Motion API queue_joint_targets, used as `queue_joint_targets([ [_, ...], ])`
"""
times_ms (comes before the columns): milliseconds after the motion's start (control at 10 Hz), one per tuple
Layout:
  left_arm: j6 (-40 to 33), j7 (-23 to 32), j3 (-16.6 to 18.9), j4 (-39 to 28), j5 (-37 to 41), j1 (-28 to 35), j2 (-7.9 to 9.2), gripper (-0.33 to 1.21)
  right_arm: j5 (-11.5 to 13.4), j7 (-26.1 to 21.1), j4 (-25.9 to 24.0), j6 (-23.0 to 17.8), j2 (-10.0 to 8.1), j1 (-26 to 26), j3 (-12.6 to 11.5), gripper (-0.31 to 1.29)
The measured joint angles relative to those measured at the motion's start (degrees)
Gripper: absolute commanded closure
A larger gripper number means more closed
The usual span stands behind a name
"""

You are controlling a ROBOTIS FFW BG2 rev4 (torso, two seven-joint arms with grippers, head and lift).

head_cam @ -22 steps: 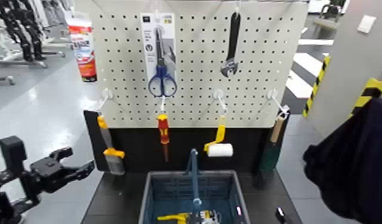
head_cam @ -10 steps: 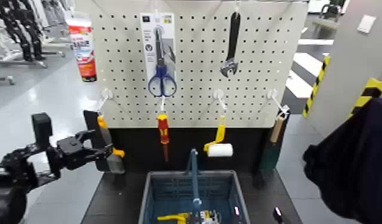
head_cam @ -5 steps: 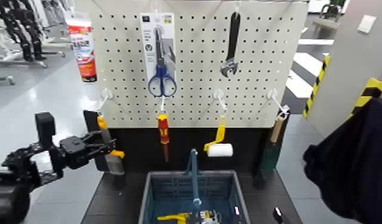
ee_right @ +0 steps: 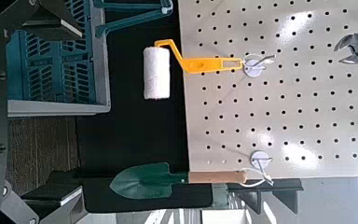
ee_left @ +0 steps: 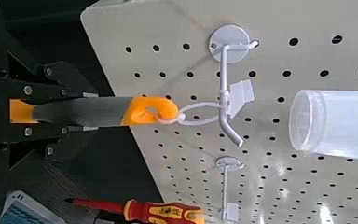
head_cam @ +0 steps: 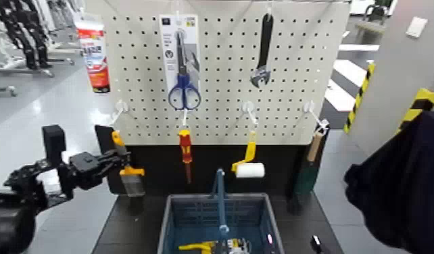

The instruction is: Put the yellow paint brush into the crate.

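Note:
The yellow paint brush (head_cam: 127, 169) hangs at the lower left of the pegboard, its orange-yellow tip tied by a white loop to a hook (ee_left: 227, 86). My left gripper (head_cam: 115, 162) has come in from the left and is shut on the brush's grey handle (ee_left: 86, 112); black fingers (ee_left: 63, 82) press it from both sides. The grey-blue crate (head_cam: 167, 217) with its upright blue handle stands on the dark table below the board, to the right of the brush. My right gripper (ee_right: 56, 98) stays back from the board, open and holding nothing, with the crate (ee_right: 56, 65) in its view.
Also on the pegboard are blue scissors (head_cam: 184, 71), a black wrench (head_cam: 263, 57), a red-and-yellow screwdriver (head_cam: 185, 152), a yellow-handled paint roller (head_cam: 249, 165) and a green trowel (ee_right: 149, 180). A yellow tool (head_cam: 196, 246) lies in the crate. A dark bulk (head_cam: 402, 182) fills the right side.
My left gripper moved right from beside the table to the hanging brush and shut on its handle. The brush has tilted slightly. The rest has not moved.

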Motion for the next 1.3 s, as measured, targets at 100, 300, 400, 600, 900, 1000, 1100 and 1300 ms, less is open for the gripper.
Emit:
queue_joint_targets([
  [100,0.07,0.18,-0.05,-0.38,0.03,0.00,0.01,1.20,-0.07,0.00,0.06,-0.11,-0.04,0.00,-0.01,0.14],
  [300,0.23,0.23,0.01,-1.33,0.06,0.11,-0.15,1.20,-0.16,0.00,0.14,-0.22,-0.09,0.00,-0.02,0.14],
  [400,0.25,0.13,0.41,-2.01,0.06,0.54,-0.36,1.20,-0.21,0.00,0.15,-0.23,-0.14,0.00,-0.02,0.14],
  [600,0.50,0.14,1.69,-4.44,0.06,2.29,-1.11,1.20,-0.24,0.00,0.15,-0.09,-0.19,-0.01,-0.01,0.14],
  [900,1.22,0.34,4.52,-9.39,0.04,5.63,-2.62,1.20,-0.32,0.00,0.14,0.21,-0.15,-0.04,0.06,0.14],
  [1000,1.47,0.54,5.52,-11.13,-0.02,6.73,-3.20,1.20,-0.33,0.00,0.10,0.36,-0.16,-0.05,0.08,0.14],
  [1100,1.88,0.87,6.55,-13.10,-0.17,7.80,-3.72,1.20,-0.33,0.00,0.04,0.47,-0.17,-0.05,0.08,0.14],
  [1300,3.43,1.16,8.43,-17.71,-0.85,9.61,-4.59,1.20,-0.32,0.00,-0.02,0.64,-0.15,-0.01,0.08,0.14],
])
